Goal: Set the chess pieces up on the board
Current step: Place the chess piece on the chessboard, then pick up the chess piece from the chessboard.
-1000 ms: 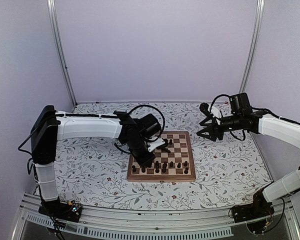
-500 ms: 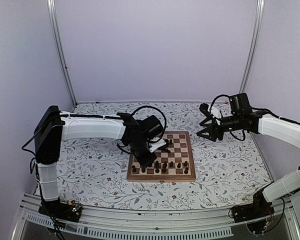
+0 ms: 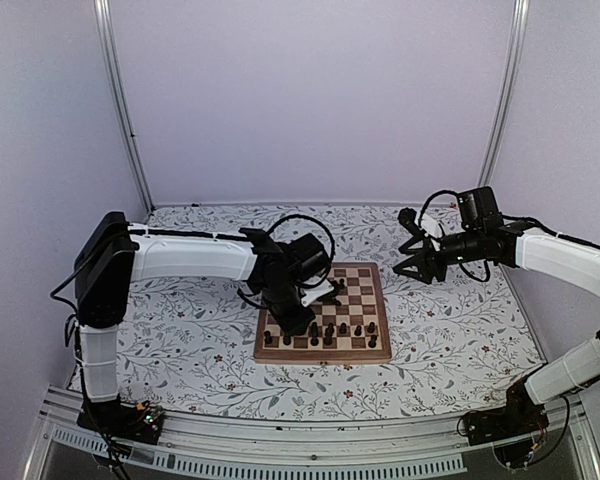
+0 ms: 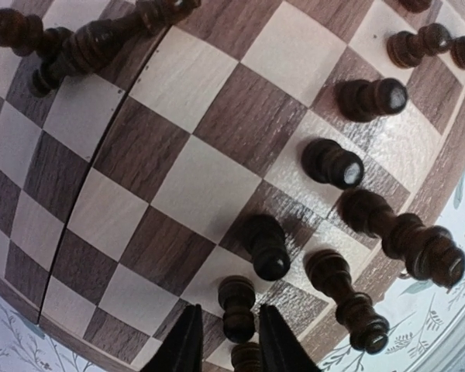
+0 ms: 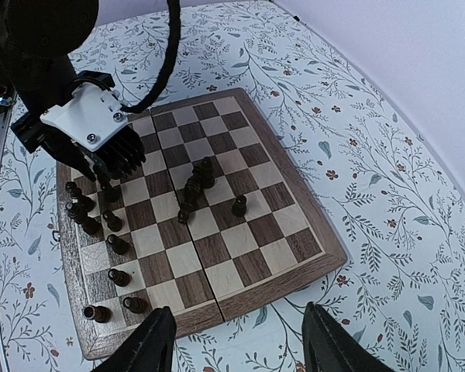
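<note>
Left jaws widened over pieces crowding the board edge

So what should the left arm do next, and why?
Probably lift the left gripper straight up: its jaws stand apart around an upright dark brown chessman on the wooden checkered board, and other chessmen crowd close, so sideways moves risk knocking them.

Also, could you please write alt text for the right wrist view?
A wooden chessboard lies on a floral table, dark chess pieces lined along its left edge and a few clustered near the middle. The left pincer reaches down among the edge pieces; the open right pincer frames the bottom.
</note>
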Robot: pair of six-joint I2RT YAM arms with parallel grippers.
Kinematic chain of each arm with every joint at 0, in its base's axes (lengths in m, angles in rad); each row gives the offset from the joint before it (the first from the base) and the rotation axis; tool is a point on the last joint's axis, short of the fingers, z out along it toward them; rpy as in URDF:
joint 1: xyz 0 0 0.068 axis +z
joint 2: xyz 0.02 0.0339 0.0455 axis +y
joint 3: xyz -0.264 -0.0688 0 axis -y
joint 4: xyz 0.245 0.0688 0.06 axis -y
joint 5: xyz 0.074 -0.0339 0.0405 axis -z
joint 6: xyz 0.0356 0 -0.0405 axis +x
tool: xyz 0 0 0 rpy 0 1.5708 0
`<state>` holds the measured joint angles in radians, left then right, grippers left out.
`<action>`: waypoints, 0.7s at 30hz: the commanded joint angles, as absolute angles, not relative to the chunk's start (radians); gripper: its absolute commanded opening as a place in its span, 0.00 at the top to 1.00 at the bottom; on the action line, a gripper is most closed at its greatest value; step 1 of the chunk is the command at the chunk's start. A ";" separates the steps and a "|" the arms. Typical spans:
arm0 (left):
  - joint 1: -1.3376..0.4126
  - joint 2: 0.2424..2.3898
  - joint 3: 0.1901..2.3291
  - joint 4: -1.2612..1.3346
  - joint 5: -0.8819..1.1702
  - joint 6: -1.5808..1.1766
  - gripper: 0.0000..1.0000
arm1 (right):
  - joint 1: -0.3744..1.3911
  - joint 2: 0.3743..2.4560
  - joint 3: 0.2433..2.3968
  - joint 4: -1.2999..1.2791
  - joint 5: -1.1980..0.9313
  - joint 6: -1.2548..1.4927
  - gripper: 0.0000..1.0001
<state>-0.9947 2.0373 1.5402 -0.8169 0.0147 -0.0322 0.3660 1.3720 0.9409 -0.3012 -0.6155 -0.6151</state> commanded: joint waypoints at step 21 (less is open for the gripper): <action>-0.938 2.048 1.746 -0.658 -0.133 -0.079 0.58 | 0.366 1.408 0.934 -0.322 -0.611 -0.630 0.40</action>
<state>-0.9749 1.9743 1.6669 -0.7364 -0.0944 -0.0399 0.3660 1.4006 0.9409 -0.3149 -0.6144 -0.6224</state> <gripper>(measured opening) 0.426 0.598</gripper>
